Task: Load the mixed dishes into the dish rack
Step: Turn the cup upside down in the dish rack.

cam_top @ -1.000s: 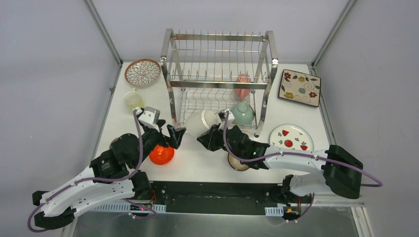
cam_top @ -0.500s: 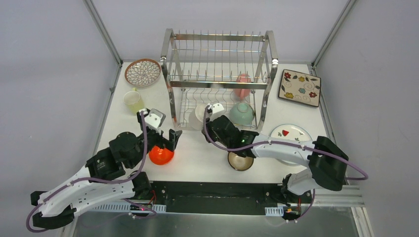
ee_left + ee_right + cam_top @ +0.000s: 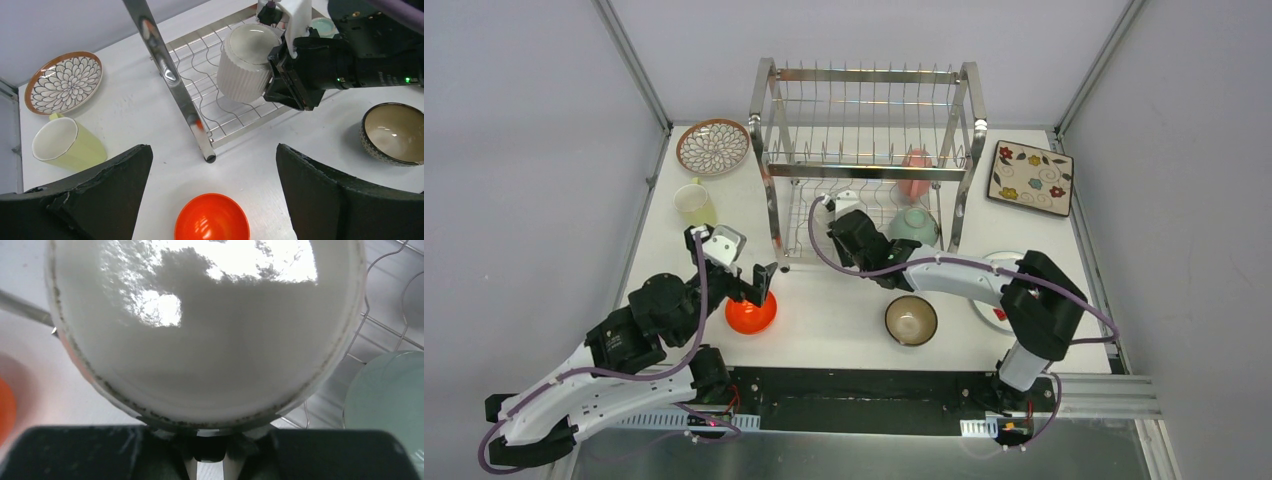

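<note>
The dish rack (image 3: 864,150) stands at the back middle of the table. My right gripper (image 3: 278,67) reaches into its lower tier, shut on the handle of a white ribbed mug (image 3: 245,62) that lies tilted over the wire floor. That mug (image 3: 200,330) fills the right wrist view, its handle pinched at my right gripper (image 3: 210,445). A mint bowl (image 3: 914,228) and a pink cup (image 3: 914,175) sit in the rack. My left gripper (image 3: 212,195) hangs open above an orange bowl (image 3: 212,220) on the table, touching nothing.
A petal-pattern plate (image 3: 713,146) and a yellow-green cup (image 3: 692,202) lie left of the rack. A brown bowl (image 3: 911,320) sits near the front. The square floral plate (image 3: 1030,177) is at the right; the strawberry plate (image 3: 990,262) is mostly hidden under my right arm.
My right arm has carried the mug away from the table front and into the rack's lower tier. My left gripper has drawn back a little, still open over the orange bowl.
</note>
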